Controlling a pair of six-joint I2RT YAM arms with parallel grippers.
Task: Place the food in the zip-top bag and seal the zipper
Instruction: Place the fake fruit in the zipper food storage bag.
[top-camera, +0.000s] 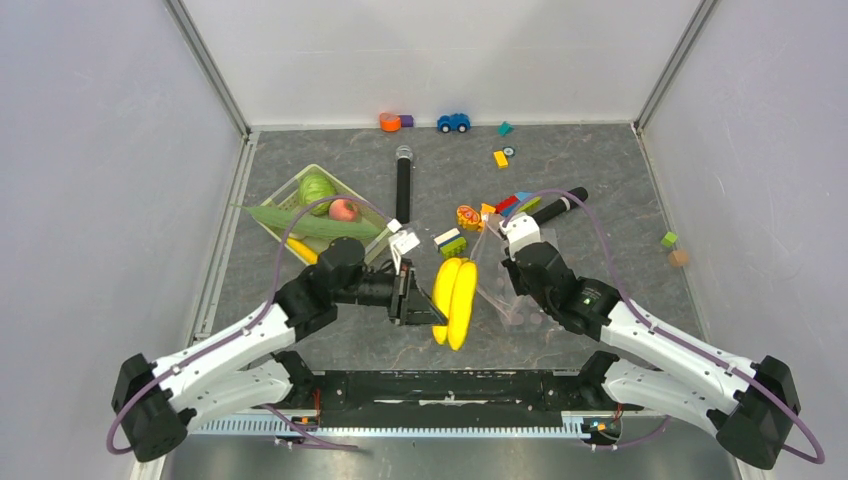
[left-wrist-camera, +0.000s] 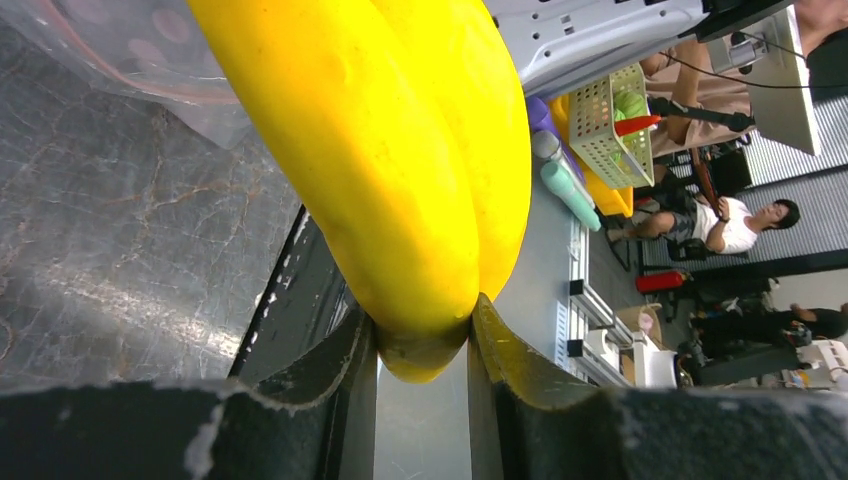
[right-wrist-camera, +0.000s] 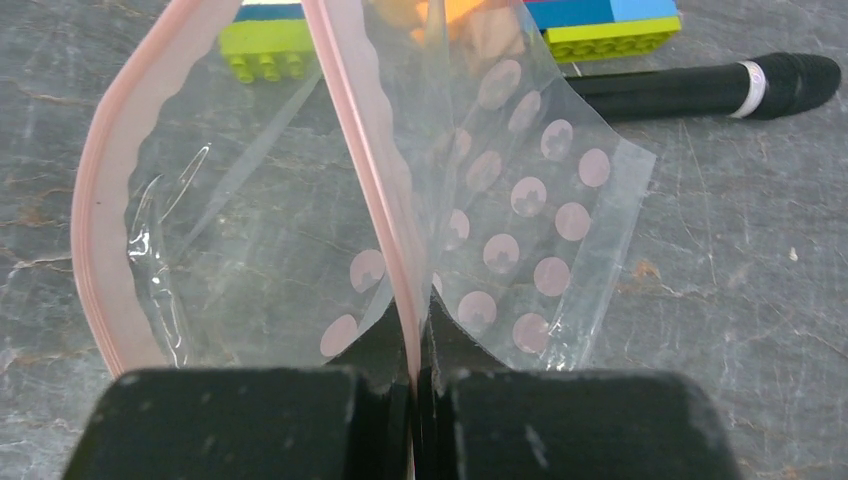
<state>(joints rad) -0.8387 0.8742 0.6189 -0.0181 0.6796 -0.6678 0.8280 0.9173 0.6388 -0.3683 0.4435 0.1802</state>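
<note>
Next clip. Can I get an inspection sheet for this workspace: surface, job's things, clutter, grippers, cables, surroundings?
Surface: grey marbled table; no spills seen.
Job's things: banana gripped at its end, next to the zip-top bag, whose mouth is open with nothing seen inside. The cabbage, pinkish fruit and leafy vegetable are in the pale green basket.
Clutter: two black microphones, building blocks, blue toy car.
Grippers: left gripper shut on the banana; right gripper shut on the zipper.
Cables: purple cables loop along both arms; the left one arcs over the basket.
Surroundings: white walls; people visible beyond the table in the left wrist view.
</note>
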